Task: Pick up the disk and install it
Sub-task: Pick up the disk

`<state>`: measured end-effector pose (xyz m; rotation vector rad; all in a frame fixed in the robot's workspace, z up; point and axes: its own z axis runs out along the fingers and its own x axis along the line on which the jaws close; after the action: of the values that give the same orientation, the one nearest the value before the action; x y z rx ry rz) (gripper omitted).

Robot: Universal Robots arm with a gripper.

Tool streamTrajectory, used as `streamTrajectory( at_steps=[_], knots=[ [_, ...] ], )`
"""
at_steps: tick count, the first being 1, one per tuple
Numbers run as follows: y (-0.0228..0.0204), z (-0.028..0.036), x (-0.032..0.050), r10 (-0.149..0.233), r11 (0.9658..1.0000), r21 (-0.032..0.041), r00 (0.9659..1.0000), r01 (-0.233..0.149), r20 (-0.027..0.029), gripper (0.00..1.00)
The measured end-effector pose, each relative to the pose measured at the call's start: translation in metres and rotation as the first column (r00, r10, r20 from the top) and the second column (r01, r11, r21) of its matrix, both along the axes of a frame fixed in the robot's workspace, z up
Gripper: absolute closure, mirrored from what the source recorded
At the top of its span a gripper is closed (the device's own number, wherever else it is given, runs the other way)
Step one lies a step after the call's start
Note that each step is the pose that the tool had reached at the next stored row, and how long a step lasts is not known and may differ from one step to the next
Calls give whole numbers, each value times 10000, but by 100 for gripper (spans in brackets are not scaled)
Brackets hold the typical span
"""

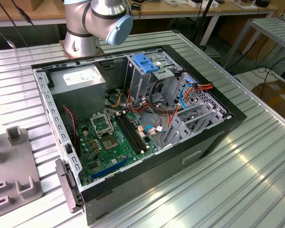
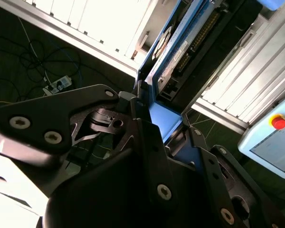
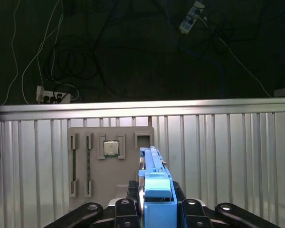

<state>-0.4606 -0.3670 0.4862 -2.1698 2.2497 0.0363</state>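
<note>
My gripper is shut on the disk, which I see edge-on with its blue side rail uppermost. It is held in the air above the ribbed metal table. In the second wrist view the disk reaches away from the gripper, its dark circuit-board face framed by blue rails. A black finger presses on each side of it. The open computer case lies on its side on the table, with a metal drive cage near its back.
A grey fixture plate carrying a square chip lies on the table under the disk; the same plate is at the exterior view's left. Inside the case are a grey power-supply box, a blue latch, a green motherboard and loose cables. A pendant with a red button stands nearby.
</note>
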Motion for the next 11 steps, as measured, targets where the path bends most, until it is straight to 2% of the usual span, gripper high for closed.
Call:
streamTrajectory(
  at_steps=[11],
  knots=[
    [0,21,0,-4,10000,18,10000,4,1,63]
  ],
)
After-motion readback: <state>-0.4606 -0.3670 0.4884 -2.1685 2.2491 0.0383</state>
